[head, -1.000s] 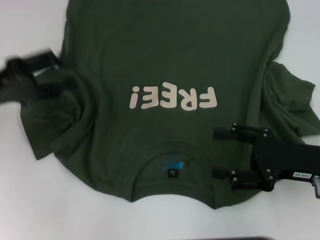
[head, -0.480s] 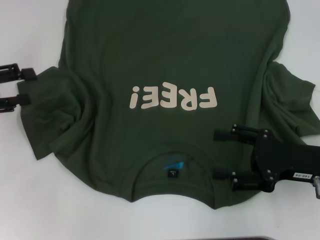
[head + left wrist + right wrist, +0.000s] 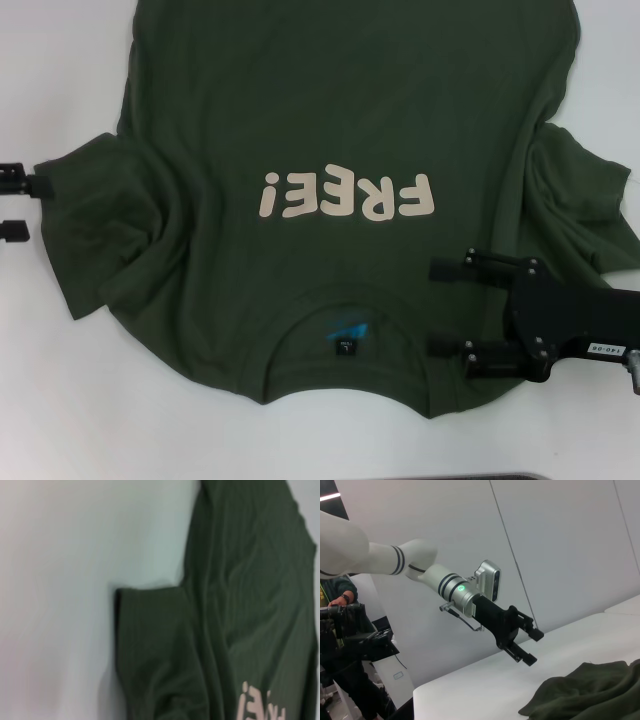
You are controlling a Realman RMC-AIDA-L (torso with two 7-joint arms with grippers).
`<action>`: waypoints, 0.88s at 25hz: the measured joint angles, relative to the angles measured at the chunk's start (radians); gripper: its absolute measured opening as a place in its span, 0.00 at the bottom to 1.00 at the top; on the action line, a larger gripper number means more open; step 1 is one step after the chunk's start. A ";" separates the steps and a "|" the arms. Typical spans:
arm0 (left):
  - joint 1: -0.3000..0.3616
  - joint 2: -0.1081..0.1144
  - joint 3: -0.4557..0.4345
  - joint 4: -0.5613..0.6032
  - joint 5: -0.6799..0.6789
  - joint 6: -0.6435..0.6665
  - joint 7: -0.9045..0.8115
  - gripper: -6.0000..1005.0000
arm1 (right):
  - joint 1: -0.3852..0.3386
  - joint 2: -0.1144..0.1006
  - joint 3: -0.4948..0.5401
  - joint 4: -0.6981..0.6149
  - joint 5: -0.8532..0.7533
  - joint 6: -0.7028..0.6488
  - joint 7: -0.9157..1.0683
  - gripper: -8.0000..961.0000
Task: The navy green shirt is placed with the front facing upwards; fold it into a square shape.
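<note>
The navy green shirt (image 3: 340,130) lies front up on the white table (image 3: 60,400), its cream "FREE!" lettering (image 3: 345,196) facing me and the collar with its blue neck label (image 3: 343,340) nearest. My left gripper (image 3: 30,207) hangs open just off the rumpled left sleeve (image 3: 95,230), touching nothing. The right wrist view shows that same left gripper (image 3: 532,646) open above the table. My right gripper (image 3: 432,308) is open over the shirt's right shoulder beside the collar, holding nothing. In the left wrist view the left sleeve (image 3: 150,650) lies flat on the table.
The right sleeve (image 3: 585,200) lies bunched at the shirt's right side. White table shows to the left and along the near edge. A white wall (image 3: 560,545) and a person beside equipment (image 3: 340,630) stand beyond the table's left end.
My left gripper has drawn back to the left, off the cloth. The left sleeve lies as before. The right gripper has not moved.
</note>
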 joint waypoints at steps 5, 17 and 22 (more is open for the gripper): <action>-0.018 0.000 0.009 0.000 0.050 -0.001 -0.018 0.76 | 0.000 0.000 0.000 0.000 0.000 0.000 0.005 0.92; -0.043 -0.032 0.051 0.007 0.085 -0.094 -0.061 0.76 | 0.001 -0.002 0.000 -0.002 0.000 0.000 0.006 0.92; -0.044 -0.041 0.063 0.008 0.097 -0.119 -0.078 0.76 | 0.000 -0.002 0.000 -0.002 0.000 0.000 0.006 0.92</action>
